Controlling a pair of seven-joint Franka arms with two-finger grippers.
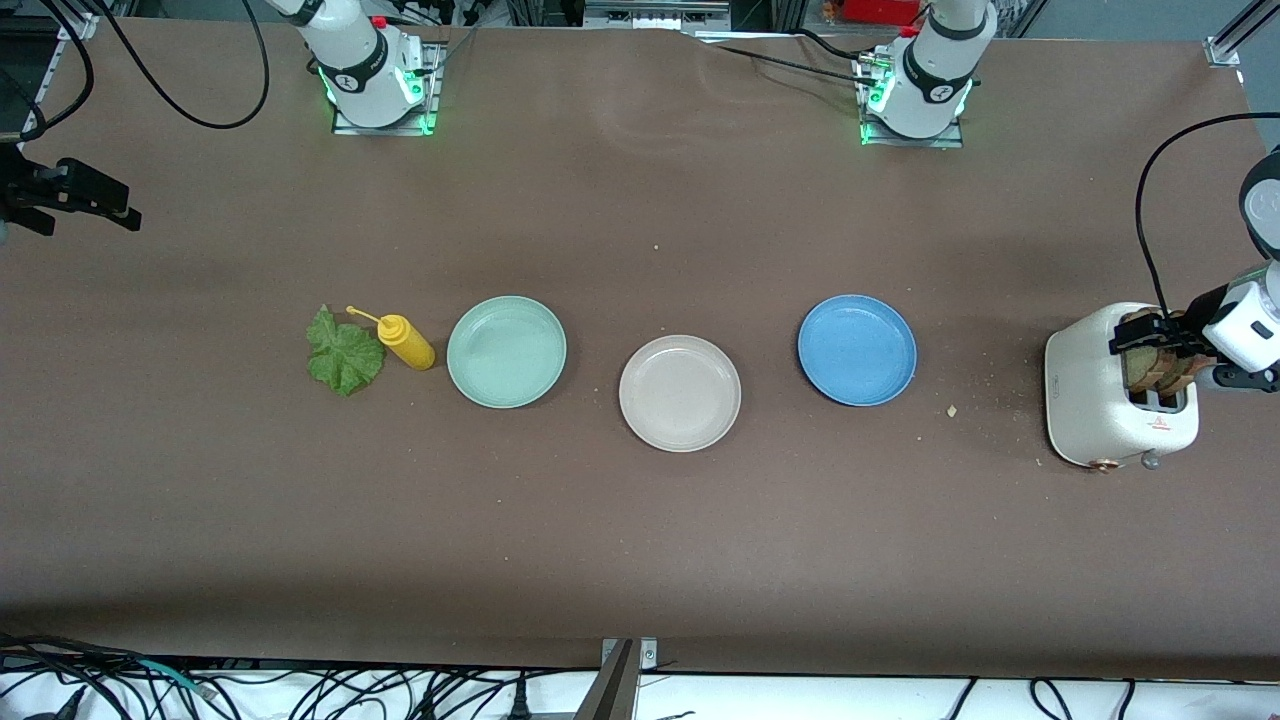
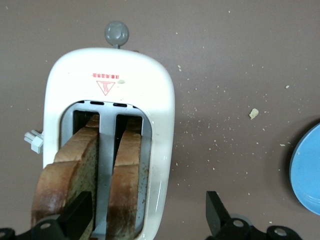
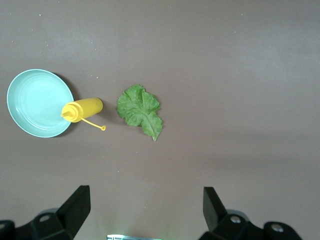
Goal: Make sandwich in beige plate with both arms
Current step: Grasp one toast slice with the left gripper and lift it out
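Reaching out from its base to the toaster (image 1: 1118, 400) at its own end of the table, the left arm holds the left gripper (image 2: 148, 214) low over the toaster's top, fingers spread wide, one fingertip (image 2: 81, 210) against the face of a bread slice (image 2: 66, 176) and the other hanging outside the white housing over bare table. Two brown slices stand upright in the two slots directly under that claw, the second slice (image 2: 127, 180) lying between the fingers. The right gripper (image 3: 146, 209) hangs high over the table at the right arm's end, fingers likewise spread and empty; below and ahead of it lie the lettuce leaf (image 1: 342, 352), a yellow squeeze bottle (image 1: 405, 341) on its side just beside the leaf, and a mint-green plate (image 1: 506, 351) next to the bottle. The beige plate (image 1: 680, 393) sits at mid-table between the two claws, well apart from both, with nothing in it. A blue plate (image 1: 857, 350), also empty, lies between the beige plate and the toaster.
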